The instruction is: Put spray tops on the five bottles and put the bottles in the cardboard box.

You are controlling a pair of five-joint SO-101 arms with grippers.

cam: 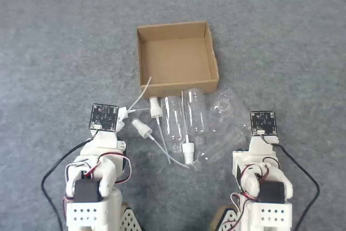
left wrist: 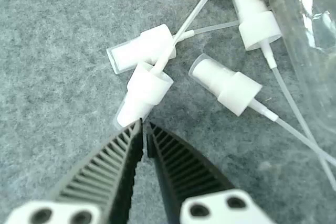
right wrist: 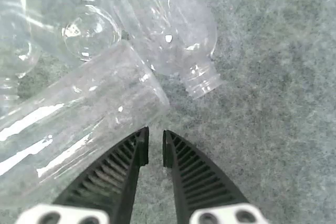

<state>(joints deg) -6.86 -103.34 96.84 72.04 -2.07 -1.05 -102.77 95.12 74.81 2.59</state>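
The open cardboard box [cam: 178, 58] stands at the back middle of the grey carpet. Several clear bottles without tops lie in a heap in front of it, among them one [cam: 173, 123] lying lengthwise and another [cam: 194, 111] beside it. White spray tops with long tubes lie left of the heap [cam: 156, 106] [cam: 141, 128], and one more [cam: 188, 152] sits nearer the arms. My left gripper [left wrist: 145, 125] is shut and empty, its tips just short of a spray top [left wrist: 144, 90]. My right gripper [right wrist: 155, 136] is shut and empty, beside a lying bottle [right wrist: 79, 119] and near another bottle's open neck [right wrist: 202, 82].
The left arm [cam: 102, 120] and the right arm [cam: 263, 124] stand at the front, either side of the heap. Other spray tops [left wrist: 228, 85] [left wrist: 257, 19] [left wrist: 142, 51] lie crossed over each other, tubes overlapping. Bare carpet spreads to the far left and far right.
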